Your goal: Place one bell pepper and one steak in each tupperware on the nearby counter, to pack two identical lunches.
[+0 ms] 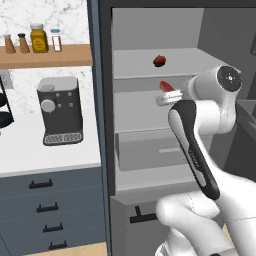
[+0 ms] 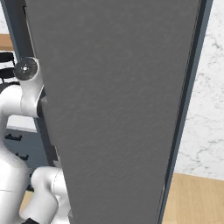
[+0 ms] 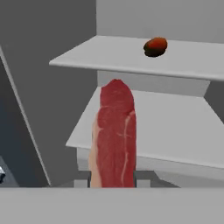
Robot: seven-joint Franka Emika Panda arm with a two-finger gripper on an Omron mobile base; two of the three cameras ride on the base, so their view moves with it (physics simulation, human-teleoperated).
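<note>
On the far left, the long white counter [image 1: 45, 150] carried a dark grey coffee machine [image 1: 60, 110], with small jars on a brown wooden wall shelf [image 1: 47, 55] above it. To its right stood an open grey fridge [image 1: 150, 75]. A glossy red bell pepper [image 1: 159, 61] sat far back on its upper shelf. Just right and nearer, the gripper [image 3: 113, 181] was nearly shut on a flat slab of raw pink-red steak [image 3: 114, 135], apparently held clear above the lower shelf. Furthest right, the fridge's grey door [image 2: 118, 109] stood open.
</note>
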